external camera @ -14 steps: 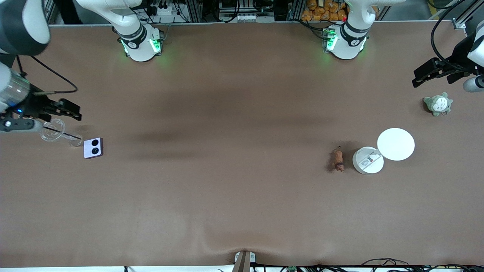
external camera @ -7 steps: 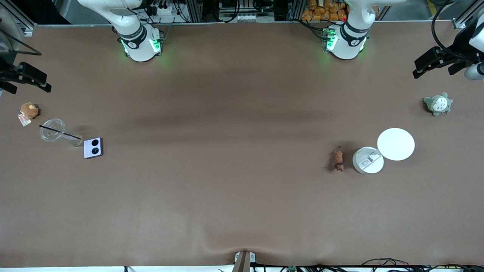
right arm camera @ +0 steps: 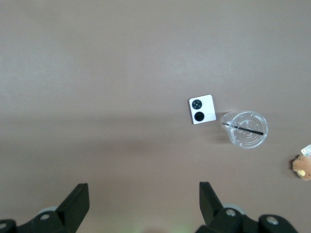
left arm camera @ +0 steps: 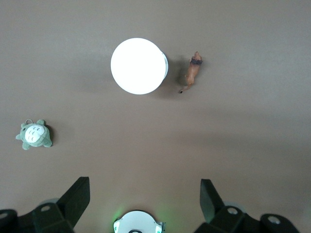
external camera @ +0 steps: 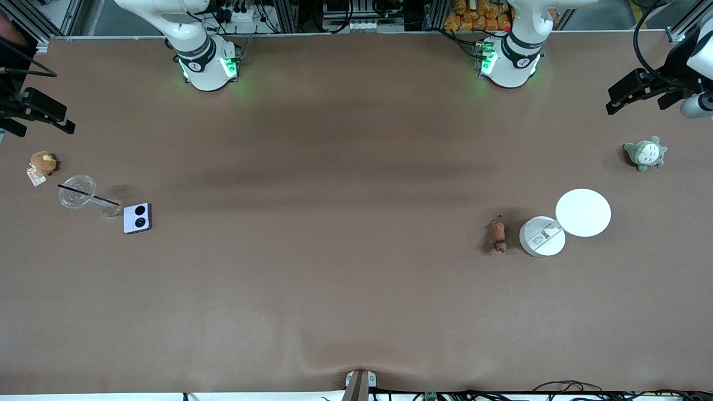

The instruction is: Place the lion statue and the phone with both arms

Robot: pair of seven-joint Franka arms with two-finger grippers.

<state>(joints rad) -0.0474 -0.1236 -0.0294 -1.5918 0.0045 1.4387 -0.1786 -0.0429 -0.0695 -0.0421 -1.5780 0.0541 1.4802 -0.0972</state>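
Note:
The lion statue, a tiny reddish-brown figurine, lies on the table beside a small white disc, toward the left arm's end. It also shows in the left wrist view. The phone, pale lavender with two black circles, lies flat beside a clear cup, toward the right arm's end. It also shows in the right wrist view. My left gripper is open and empty, high over its table end. My right gripper is open and empty, high over its own end.
A larger white disc touches the small one. A grey-green-and-white plush lies below my left gripper. A round brown plush with a tag lies beside the clear cup with a black straw. The arm bases stand along the table's edge.
My right gripper rose from over the cup and drew back toward the table's end, uncovering the brown plush. My left gripper shifted slightly away from the grey-green plush.

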